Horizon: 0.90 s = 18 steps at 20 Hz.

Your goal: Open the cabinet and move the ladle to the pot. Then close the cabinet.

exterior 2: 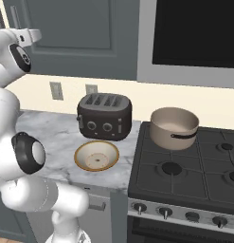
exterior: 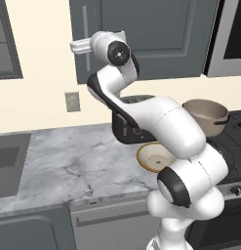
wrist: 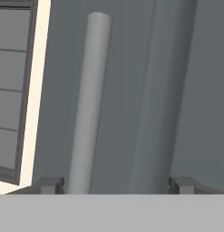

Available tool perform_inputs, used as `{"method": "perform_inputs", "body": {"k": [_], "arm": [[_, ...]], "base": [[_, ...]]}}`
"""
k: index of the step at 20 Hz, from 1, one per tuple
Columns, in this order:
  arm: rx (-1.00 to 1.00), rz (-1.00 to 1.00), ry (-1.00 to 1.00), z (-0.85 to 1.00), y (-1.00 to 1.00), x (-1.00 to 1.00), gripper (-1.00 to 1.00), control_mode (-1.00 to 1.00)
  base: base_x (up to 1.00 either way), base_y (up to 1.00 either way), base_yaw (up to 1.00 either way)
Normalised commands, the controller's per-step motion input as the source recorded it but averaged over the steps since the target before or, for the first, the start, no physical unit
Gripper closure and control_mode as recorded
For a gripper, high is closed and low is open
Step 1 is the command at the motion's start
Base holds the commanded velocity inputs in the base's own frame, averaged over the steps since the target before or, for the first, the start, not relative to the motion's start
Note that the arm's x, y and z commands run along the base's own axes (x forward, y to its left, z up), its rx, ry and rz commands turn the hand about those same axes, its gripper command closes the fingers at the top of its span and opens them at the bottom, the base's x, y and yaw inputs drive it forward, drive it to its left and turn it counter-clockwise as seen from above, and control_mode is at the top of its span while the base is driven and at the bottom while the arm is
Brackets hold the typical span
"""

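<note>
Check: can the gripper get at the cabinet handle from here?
Probably yes. In the hand view the handle rises just inside one fingertip, jaws wide, nothing between them. The cabinet door is shut.

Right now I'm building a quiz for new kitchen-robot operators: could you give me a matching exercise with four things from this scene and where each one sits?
Things:
1. pot
2. toaster
3. bowl
4. tool

Places:
A. on the marble counter, in front of the toaster
B. up at the cabinet door's handle
C. on the stove
D. on the counter below the wall outlets

Pairs: 1-C, 2-D, 3-A, 4-B
</note>
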Motion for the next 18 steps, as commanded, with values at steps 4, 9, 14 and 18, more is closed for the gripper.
{"method": "perform_inputs", "body": {"k": [4, 9, 14, 18], "arm": [[0.00, 0.02, 0.00, 0.00, 0.27, 0.02, -1.00, -1.00], [0.00, 0.00, 0.00, -0.07, 0.25, 0.38, -1.00, -1.00], [0.00, 0.00, 0.00, -0.20, 0.22, 0.51, -1.00, -1.00], [0.00, 0.00, 0.00, -0.22, 0.18, 0.47, -1.00, -1.00]], "base": [[0.00, 0.00, 0.00], [0.00, 0.00, 0.00], [0.00, 0.00, 0.00], [0.00, 0.00, 0.00]]}}
